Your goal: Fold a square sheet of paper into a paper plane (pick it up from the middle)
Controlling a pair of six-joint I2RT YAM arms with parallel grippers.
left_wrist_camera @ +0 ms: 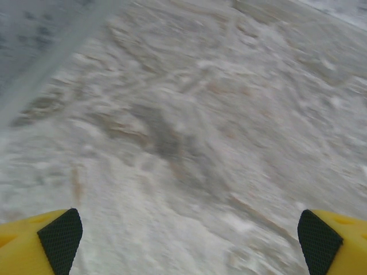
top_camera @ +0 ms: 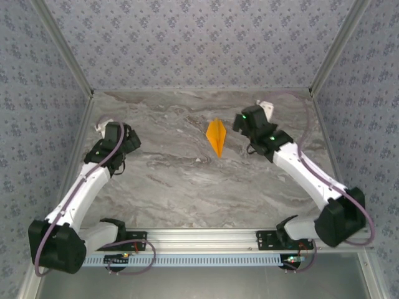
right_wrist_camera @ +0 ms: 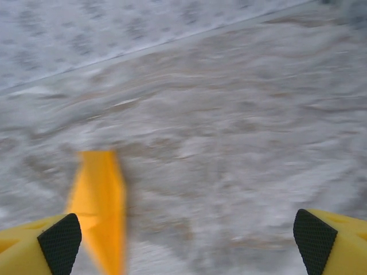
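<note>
The orange paper plane [top_camera: 216,137] lies flat on the marble table, a narrow kite shape with its sharp tip pointing toward the near edge. In the right wrist view the paper plane [right_wrist_camera: 101,200] shows blurred at the lower left, beside the left fingertip. My right gripper [top_camera: 239,120] hovers just right of the plane, open, nothing between its fingers [right_wrist_camera: 57,243]. My left gripper [top_camera: 132,138] is far left of the plane, open over bare table, its yellow fingers [left_wrist_camera: 57,238] spread wide.
The marble table [top_camera: 187,180] is boxed in by patterned walls at the back and both sides. A metal rail [top_camera: 199,240] with the arm bases runs along the near edge.
</note>
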